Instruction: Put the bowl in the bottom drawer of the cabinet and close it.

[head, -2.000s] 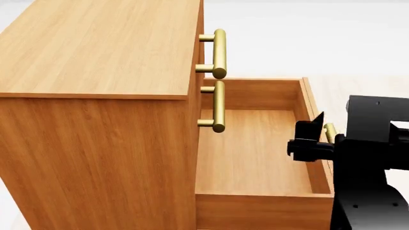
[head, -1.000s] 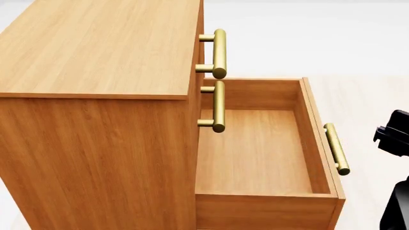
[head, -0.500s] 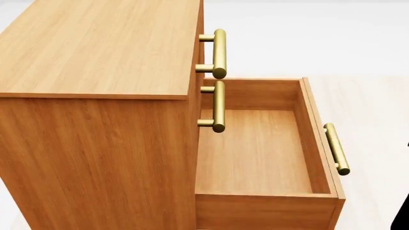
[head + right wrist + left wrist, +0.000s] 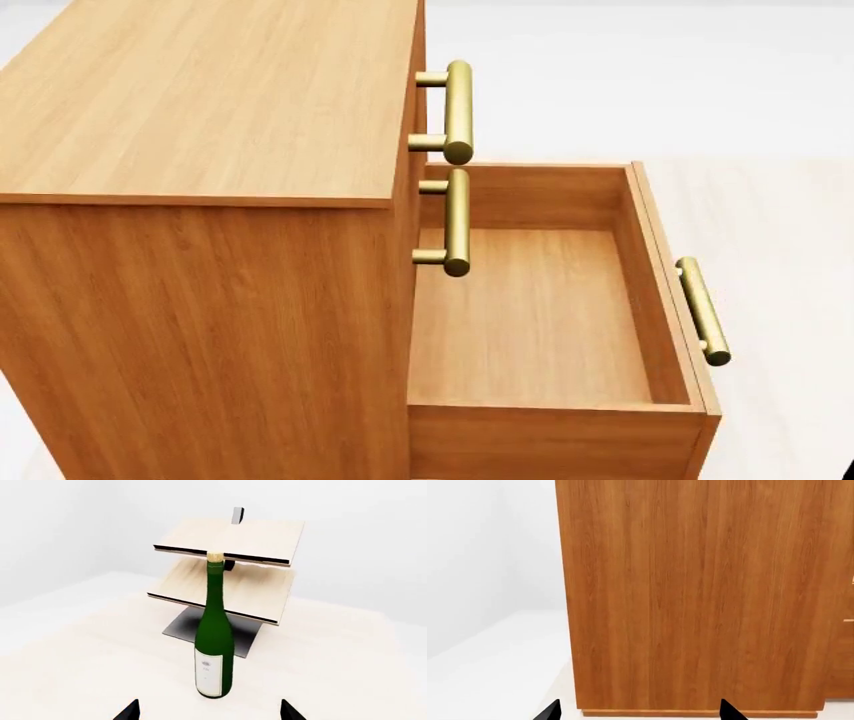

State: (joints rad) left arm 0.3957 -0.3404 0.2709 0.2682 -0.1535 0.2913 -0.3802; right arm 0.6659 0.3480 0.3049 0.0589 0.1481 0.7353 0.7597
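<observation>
Bottom drawer [image 4: 534, 320] open on pale floor [image 4: 787, 250]; left hand [image 4: 637, 711] and right hand [image 4: 210, 710] both spread, ungrasping.

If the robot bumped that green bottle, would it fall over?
Probably, yes. The green bottle stands upright, tall and narrow on a small base, so a push near its neck would likely tip it. Being round, it might then roll. It looks like smooth glass, perhaps slippery.

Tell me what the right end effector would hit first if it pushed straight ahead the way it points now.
Most likely the green bottle, standing upright dead ahead between the open fingertips of the right end effector. The pale wooden rack stands behind it. Depth is hard to judge.
</observation>
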